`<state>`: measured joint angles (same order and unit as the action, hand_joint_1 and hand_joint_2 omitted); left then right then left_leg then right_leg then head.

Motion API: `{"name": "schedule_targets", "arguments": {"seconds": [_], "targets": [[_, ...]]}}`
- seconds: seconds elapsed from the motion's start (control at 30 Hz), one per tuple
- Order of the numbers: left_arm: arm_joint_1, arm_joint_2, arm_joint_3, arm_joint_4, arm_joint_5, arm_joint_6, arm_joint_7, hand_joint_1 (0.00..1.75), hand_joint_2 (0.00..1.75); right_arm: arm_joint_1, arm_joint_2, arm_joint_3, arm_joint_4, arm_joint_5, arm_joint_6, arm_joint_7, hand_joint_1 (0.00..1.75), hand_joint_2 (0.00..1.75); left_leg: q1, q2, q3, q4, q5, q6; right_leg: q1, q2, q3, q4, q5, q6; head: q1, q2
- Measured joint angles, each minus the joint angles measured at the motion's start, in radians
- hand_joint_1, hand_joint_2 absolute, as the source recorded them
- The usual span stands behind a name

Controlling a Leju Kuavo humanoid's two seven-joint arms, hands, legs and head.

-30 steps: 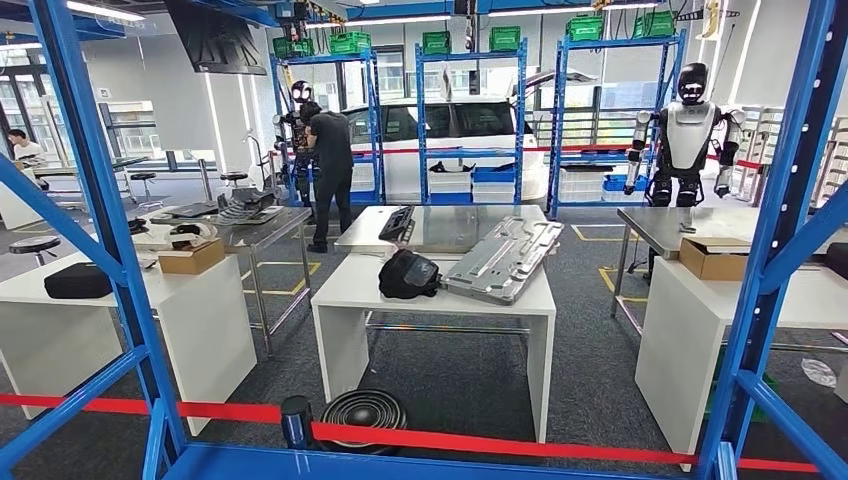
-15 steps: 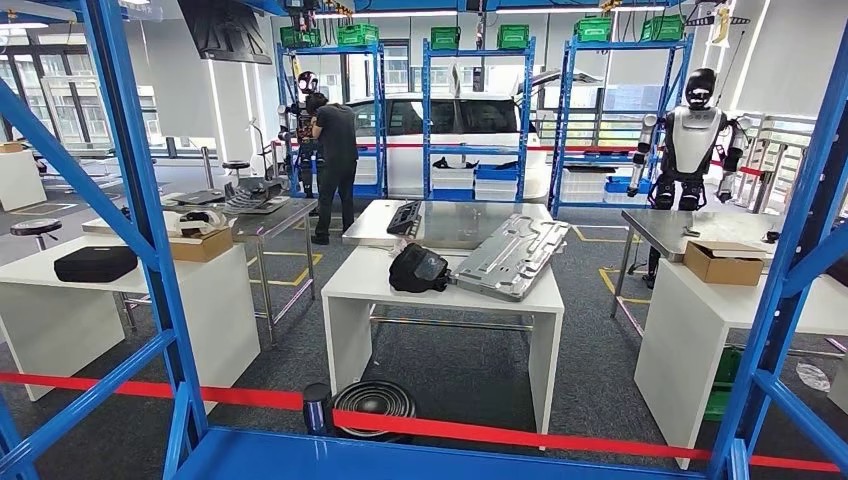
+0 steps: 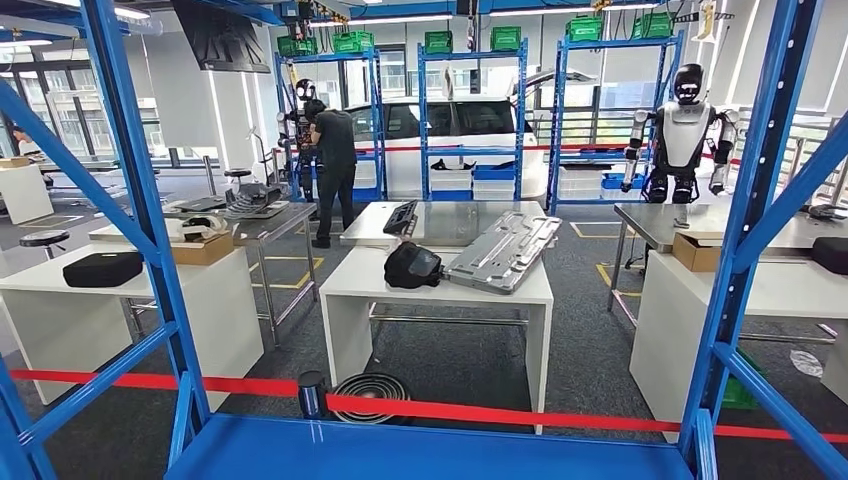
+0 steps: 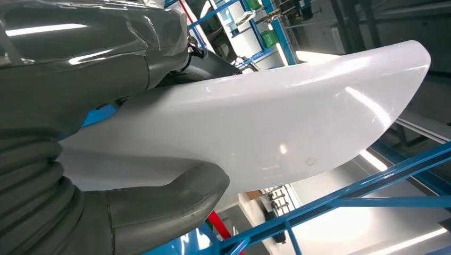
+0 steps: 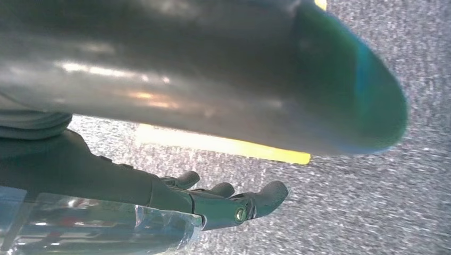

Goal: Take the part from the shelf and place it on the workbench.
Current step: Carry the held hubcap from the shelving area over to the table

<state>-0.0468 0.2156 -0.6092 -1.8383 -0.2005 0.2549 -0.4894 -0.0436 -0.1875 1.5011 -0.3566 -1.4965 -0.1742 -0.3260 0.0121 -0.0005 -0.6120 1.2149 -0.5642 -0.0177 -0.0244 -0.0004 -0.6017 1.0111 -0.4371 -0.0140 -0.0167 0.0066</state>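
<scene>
In the left wrist view my left hand point(image 4: 74, 101) grips a glossy white curved part point(image 4: 276, 122), thumb point(image 4: 165, 199) on one face and fingers point(image 4: 106, 64) on the other. The part's far end juts out past the blue shelf rails point(image 4: 372, 202). My right hand point(image 5: 213, 204) hangs over grey carpet, its fingers stretched out with nothing in them. In the head view I look through the blue shelf frame point(image 3: 145, 200) and over its blue shelf board point(image 3: 430, 450) at a white workbench point(image 3: 440, 290).
On the white workbench lie a black helmet-like object point(image 3: 412, 266) and a long silver metal panel point(image 3: 505, 250). White tables stand at left point(image 3: 120, 300) and right point(image 3: 790, 290). A red tape barrier point(image 3: 500, 412) runs beyond the shelf. A person point(image 3: 333, 165) and a humanoid robot point(image 3: 683, 135) stand far back.
The whole head picture has shifted, so the camera has moved: the shelf posts sit differently and more of the blue shelf board shows at the bottom. The things on the tables have not moved.
</scene>
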Motion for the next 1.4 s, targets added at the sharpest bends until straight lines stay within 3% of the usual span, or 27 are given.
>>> {"name": "schedule_targets", "arguments": {"seconds": [0.07, 0.1, 0.13, 0.23, 0.3, 0.37, 0.4, 0.43, 0.47, 0.5, 0.57, 0.63, 0.7, 0.77, 0.8, 0.87, 0.9, 0.93, 0.97, 1.0, 1.07, 1.13, 1.2, 1.27, 1.33, 1.4], "targets": [[-0.002, 0.0, 0.0, -0.001, -0.003, 0.0, 0.0, 1.75, 1.75, 0.0, 0.003, 0.0, 0.001, 0.0, 0.001, 0.0, 0.0, 0.0, -0.003, -0.002, 0.104, -0.147, 0.029, 0.01, 0.001, 0.001, -0.012, 0.0, 0.015, 0.008, 0.0, 0.0], [-0.003, 0.0, 0.0, -0.002, -0.005, 0.001, 0.0, 1.75, 1.75, -0.001, 0.005, 0.0, 0.001, 0.0, 0.001, 0.0, 0.0, 0.0, -0.007, -0.002, 0.138, -0.199, 0.032, 0.015, 0.001, 0.001, -0.015, -0.001, 0.023, 0.013, 0.0, 0.0], [-0.003, 0.0, 0.0, -0.003, -0.007, 0.001, 0.0, 1.75, 1.75, -0.001, 0.007, 0.0, 0.002, 0.0, 0.002, 0.0, 0.0, 0.0, -0.012, -0.003, 0.153, -0.228, 0.03, 0.019, 0.0, 0.0, -0.017, -0.003, 0.03, 0.02, 0.0, 0.0], [-0.004, 0.0, 0.001, -0.003, -0.009, 0.002, 0.0, 1.75, 1.75, -0.001, 0.008, 0.0, 0.004, 0.0, 0.003, 0.001, 0.0, 0.0, -0.018, 0.001, 0.139, -0.245, 0.053, 0.039, -0.004, 0.0, -0.025, -0.005, 0.042, 0.036, 0.0, 0.0], [-0.005, -0.002, 0.0, -0.003, -0.01, 0.002, 0.0, 1.75, 1.75, 0.001, 0.009, 0.0, 0.005, 0.0, 0.003, 0.001, 0.0, 0.0, -0.016, 0.005, 0.121, -0.255, 0.081, 0.056, -0.002, 0.0, -0.045, 0.043, -0.011, 0.027, 0.003, -0.001], [-0.005, -0.004, -0.001, -0.003, -0.01, 0.001, 0.0, 1.75, 1.75, 0.001, 0.009, 0.0, 0.006, 0.0, 0.004, 0.002, 0.0, 0.0, -0.019, 0.007, 0.093, -0.255, 0.105, 0.064, -0.002, 0.0, -0.078, 0.16, -0.101, 0.016, 0.006, -0.001], [-0.004, -0.004, -0.002, -0.003, -0.01, 0.0, 0.0, 1.75, 1.75, 0.001, 0.009, 0.0, 0.007, 0.0, 0.004, 0.002, 0.0, 0.0, -0.02, 0.007, 0.078, -0.254, 0.118, 0.065, -0.002, 0.0, -0.09, 0.221, -0.129, 0.017, 0.007, -0.001], [-0.004, -0.004, -0.002, -0.003, -0.01, 0.0, 0.0, 1.75, 1.75, 0.001, 0.009, 0.0, 0.008, 0.0, 0.004, 0.002, 0.0, 0.0, -0.022, 0.007, 0.062, -0.252, 0.13, 0.064, -0.002, 0.0, -0.091, 0.263, -0.137, 0.024, 0.007, -0.001], [-0.004, -0.004, -0.002, -0.003, -0.01, -0.001, 0.0, 1.75, 1.75, 0.001, 0.009, 0.0, 0.008, 0.0, 0.004, 0.002, 0.0, 0.0, -0.022, 0.008, 0.045, -0.25, 0.142, 0.063, -0.002, 0.0, -0.077, 0.275, -0.125, 0.035, 0.008, 0.0], [-0.004, -0.004, -0.002, -0.003, -0.01, -0.001, 0.0, 1.75, 1.75, 0.001, 0.008, 0.0, 0.009, 0.0, 0.004, 0.002, 0.0, 0.0, -0.021, 0.008, 0.028, -0.245, 0.151, 0.06, -0.003, 0.0, -0.047, 0.25, -0.103, 0.046, 0.008, 0.0], [-0.004, -0.004, -0.002, -0.003, -0.011, -0.001, 0.0, 1.75, 1.75, -0.001, 0.008, 0.0, 0.01, 0.0, 0.004, 0.002, 0.0, 0.0, -0.022, 0.009, -0.004, -0.226, 0.163, 0.052, -0.003, 0.0, 0.049, 0.125, -0.08, 0.056, 0.01, 0.0], [-0.005, -0.004, -0.002, -0.004, -0.011, -0.001, 0.0, 1.75, 1.75, -0.004, 0.007, -0.001, 0.011, 0.0, 0.004, 0.002, 0.0, 0.0, -0.024, 0.01, -0.026, -0.206, 0.171, 0.041, 0.0, 0.001, 0.115, 0.016, -0.1, 0.044, 0.009, 0.0], [-0.005, -0.004, -0.002, -0.004, -0.011, -0.001, 0.0, 1.75, 1.75, -0.004, 0.007, -0.001, 0.012, 0.0, 0.004, 0.002, 0.0, 0.0, -0.023, 0.012, -0.032, -0.2, 0.181, 0.03, 0.003, 0.002, 0.12, -0.009, -0.111, 0.026, 0.007, 0.0], [-0.005, -0.004, -0.001, -0.004, -0.011, -0.001, 0.0, 1.75, 1.75, -0.002, 0.008, -0.001, 0.012, 0.0, 0.005, 0.002, 0.0, 0.0, -0.017, 0.01, -0.04, -0.183, 0.162, 0.018, 0.001, 0.0, 0.112, -0.011, -0.1, 0.009, 0.006, -0.001], [-0.004, -0.004, -0.001, -0.004, -0.011, -0.001, 0.0, 1.75, 1.75, -0.001, 0.008, -0.001, 0.012, 0.0, 0.006, 0.002, 0.0, 0.0, -0.013, 0.008, -0.05, -0.153, 0.131, 0.011, -0.001, -0.001, 0.107, -0.012, -0.093, 0.001, 0.006, -0.001], [-0.004, -0.003, -0.001, -0.004, -0.009, -0.001, 0.0, 1.75, 1.75, -0.001, 0.008, -0.001, 0.013, 0.0, 0.007, 0.002, 0.0, 0.0, -0.006, 0.005, -0.084, -0.043, 0.047, 0.0, 0.0, -0.003, 0.093, -0.012, -0.079, -0.007, 0.003, -0.001], [-0.003, -0.003, -0.001, -0.004, -0.007, -0.001, 0.0, 1.75, 1.75, 0.0, 0.007, -0.001, 0.014, 0.0, 0.008, 0.002, 0.0, 0.0, -0.003, 0.005, -0.1, 0.015, 0.017, -0.004, 0.001, -0.004, 0.086, -0.011, -0.073, -0.008, 0.003, -0.001], [-0.003, -0.003, -0.001, -0.004, -0.004, -0.001, 0.0, 1.75, 1.75, 0.001, 0.007, -0.001, 0.014, 0.0, 0.009, 0.002, 0.0, 0.0, -0.001, 0.005, -0.105, 0.054, 0.006, -0.006, 0.002, -0.003, 0.078, -0.011, -0.066, -0.007, 0.002, -0.001], [-0.003, -0.004, -0.001, -0.004, -0.001, -0.001, 0.0, 1.75, 1.75, 0.001, 0.007, -0.001, 0.014, 0.0, 0.01, 0.002, 0.0, 0.0, 0.0, 0.005, -0.093, 0.058, 0.014, -0.006, 0.003, -0.003, 0.073, -0.01, -0.061, -0.006, 0.002, 0.0], [-0.003, -0.003, -0.001, -0.004, 0.004, -0.002, 0.0, 1.75, 1.75, 0.002, 0.008, -0.001, 0.014, 0.0, 0.01, 0.002, 0.0, 0.0, -0.001, 0.004, -0.062, 0.024, 0.036, -0.004, 0.004, -0.002, 0.068, -0.01, -0.056, -0.004, 0.001, 0.0], [-0.003, -0.003, -0.001, -0.004, 0.012, -0.004, -0.001, 1.75, 1.75, 0.002, 0.01, -0.001, 0.015, 0.0, 0.01, 0.003, 0.0, 0.0, -0.004, 0.002, 0.029, -0.11, 0.075, 0.012, 0.004, -0.001, 0.065, -0.01, -0.048, 0.001, 0.001, -0.001], [-0.004, -0.003, 0.0, -0.007, 0.021, -0.006, -0.001, 1.75, 1.75, 0.0, 0.014, -0.001, 0.016, 0.001, 0.011, 0.003, 0.0, 0.0, -0.014, 0.0, 0.085, -0.204, 0.083, 0.028, 0.002, -0.002, 0.058, -0.011, -0.04, 0.01, 0.002, 0.0], [-0.004, -0.003, 0.0, -0.009, 0.028, -0.009, -0.002, 1.75, 1.75, -0.001, 0.014, -0.001, 0.018, 0.001, 0.011, 0.004, 0.0, 0.0, -0.023, 0.0, 0.09, -0.225, 0.084, 0.037, -0.001, -0.003, 0.054, -0.014, -0.032, 0.022, 0.001, 0.0], [-0.004, -0.002, 0.001, -0.01, 0.032, -0.011, -0.002, 1.75, 1.75, 0.0, 0.013, -0.001, 0.019, 0.001, 0.011, 0.004, 0.0, 0.0, -0.02, 0.004, 0.094, -0.245, 0.099, 0.047, -0.002, -0.004, 0.045, -0.005, -0.037, 0.027, -0.001, 0.0], [-0.004, -0.003, 0.001, -0.011, 0.038, -0.016, -0.002, 1.75, 1.75, 0.0, 0.01, -0.001, 0.019, 0.001, 0.012, 0.004, 0.0, 0.0, -0.014, 0.009, 0.093, -0.262, 0.118, 0.056, -0.001, -0.003, 0.007, 0.07, -0.082, 0.021, 0.002, 0.0], [-0.002, -0.003, 0.001, -0.01, 0.046, -0.022, -0.002, 1.75, 1.75, 0.001, 0.007, -0.001, 0.02, 0.001, 0.012, 0.004, 0.0, 0.0, -0.015, 0.011, 0.08, -0.261, 0.129, 0.059, 0.0, -0.002, -0.052, 0.204, -0.145, 0.016, 0.005, 0.0]]}}
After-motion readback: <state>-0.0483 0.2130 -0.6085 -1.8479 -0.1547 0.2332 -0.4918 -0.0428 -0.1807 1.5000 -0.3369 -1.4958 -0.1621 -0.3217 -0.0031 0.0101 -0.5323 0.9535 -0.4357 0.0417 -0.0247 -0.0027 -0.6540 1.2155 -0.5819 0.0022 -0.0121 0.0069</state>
